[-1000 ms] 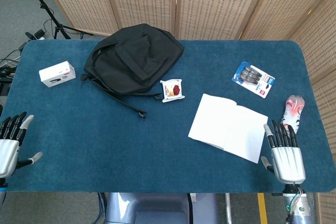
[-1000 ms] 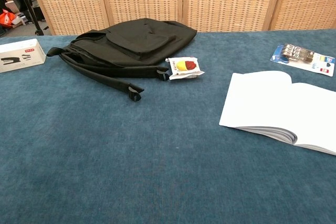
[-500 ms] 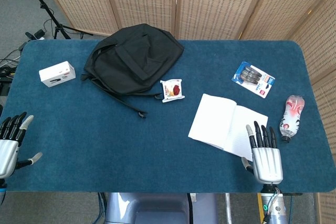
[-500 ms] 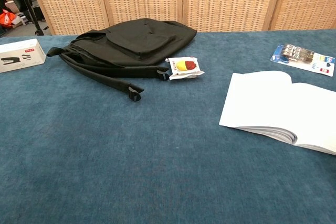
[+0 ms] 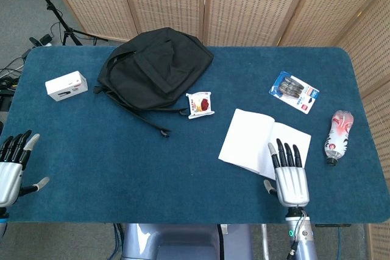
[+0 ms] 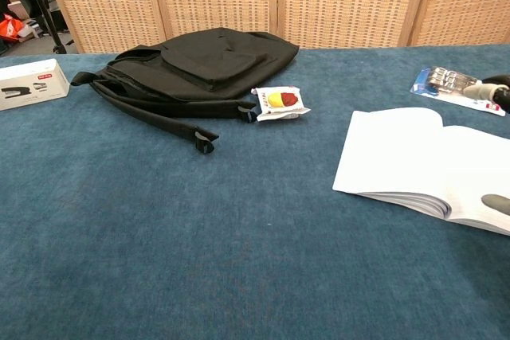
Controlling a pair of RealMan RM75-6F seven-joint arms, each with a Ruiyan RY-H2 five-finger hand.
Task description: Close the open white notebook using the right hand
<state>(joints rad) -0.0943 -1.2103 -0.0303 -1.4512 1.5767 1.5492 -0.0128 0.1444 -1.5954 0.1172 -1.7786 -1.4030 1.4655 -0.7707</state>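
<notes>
Right hand [image 5: 290, 178] has slid left over the notebook [image 5: 253, 141]; fingers [image 5: 285, 154] spread.

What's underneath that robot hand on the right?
The right hand is spread flat above the right-hand page of the open white notebook. The patch of page beneath it is covered; the hand is not touching the paper.

Honestly can't read any text here. The white box [image 5: 66, 85] has a red label and the blister pack [image 5: 295, 91] has print, but both are too small to make out.
</notes>
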